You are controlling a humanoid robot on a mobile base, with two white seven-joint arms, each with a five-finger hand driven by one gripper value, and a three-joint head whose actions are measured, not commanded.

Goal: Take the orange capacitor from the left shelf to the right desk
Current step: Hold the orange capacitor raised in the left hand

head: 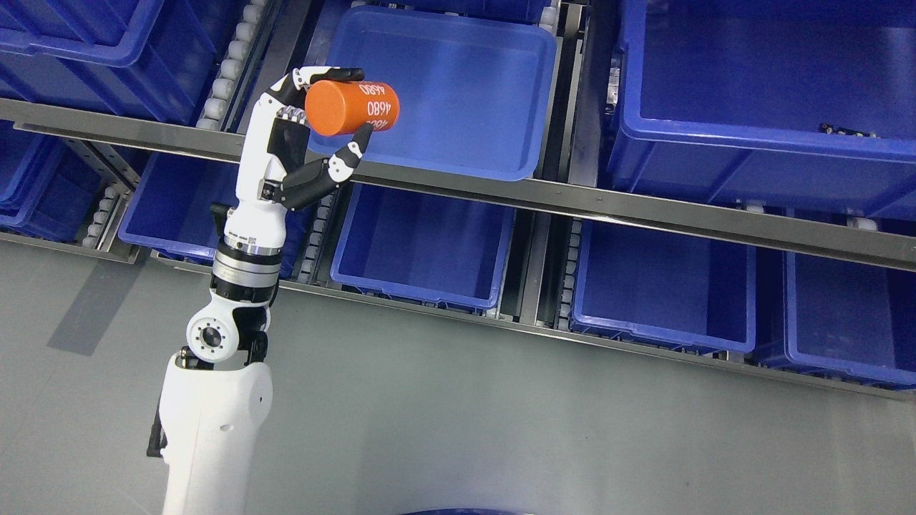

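1. We see a metal shelf (544,194) with two tiers of blue bins running across the far part of the scene; its front rails slope down toward the right, and white rollers line the lanes between the bins.
2. We see the grey floor (501,415) filling the near part of the picture, below the lower rail.
3. On the upper tier at the far right sits a large blue bin (758,143), well apart from the arm.
4. Left of it, in the middle of the upper tier, sits an open blue bin (465,93); the inside that shows is bare blue.
5. On the lower tier we see more open bins side by side, one of them (422,250) directly below the middle upper bin.
6. Our left arm (215,400) comes in from the lower left, white with black joints, and reaches up toward the upper tier.
7. Our left hand (300,143) is grasping the orange capacitor, with fingers (336,74) over its top and the thumb (343,161) pressing from below.
8. The orange capacitor (351,107) lies on its side in that hand, at the left near corner of the middle upper bin, overlapping the bin's rim in the picture. White print reading 4680 shows on its body, upside down to us.
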